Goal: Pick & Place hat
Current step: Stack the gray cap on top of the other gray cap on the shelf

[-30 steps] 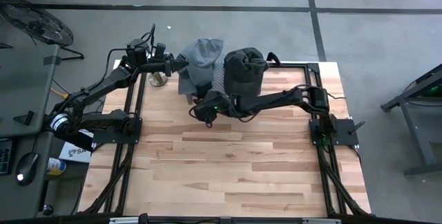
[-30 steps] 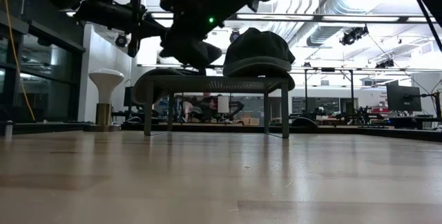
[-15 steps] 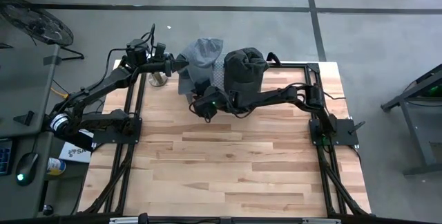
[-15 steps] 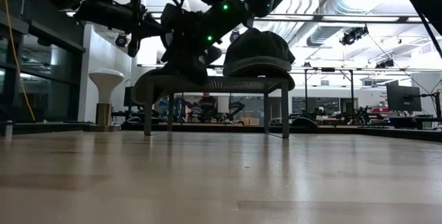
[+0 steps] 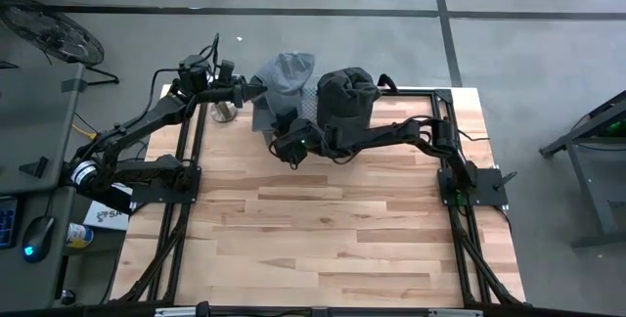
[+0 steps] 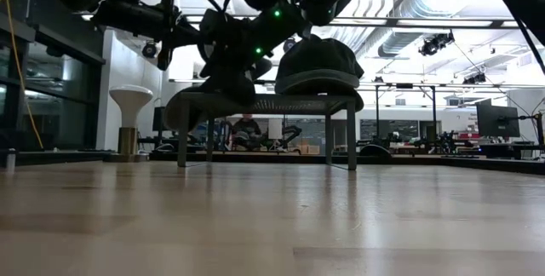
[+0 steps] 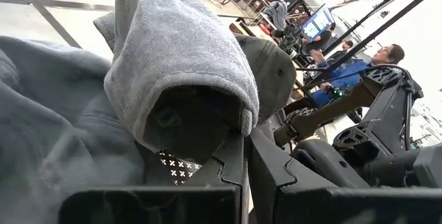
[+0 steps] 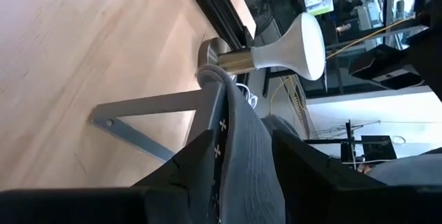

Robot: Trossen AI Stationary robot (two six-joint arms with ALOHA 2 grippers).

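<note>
Overhead arrangement, read from left to right. Left arm reaches from its base at the left edge of the wooden table [image 5: 323,229] toward the far side, where the left pincer [image 5: 245,89] is clenched on the edge of the grey hat [image 5: 282,80]; the left wrist view shows its two dark fingers [image 7: 228,165] pressed together with the grey fabric bunched over their tips. Just beside this pincer, at the table's far-left corner, stands a white mushroom-shaped stand [image 6: 130,101] on a metal base. The grey hat lies over the left end of a small perforated metal rack [image 6: 264,103] that stands on four legs at the far edge of the table. The right arm stretches across from its base on the right, and the right pincer [image 5: 286,133] is partly open around the near edge of the same grey hat; in the right wrist view the fabric passes between its fingers [image 8: 197,158] and over the rack's edge. To the right of the grey hat, a dark green hat [image 5: 347,97] sits on the right end of the rack, crown upward, close beside the right arm.
</note>
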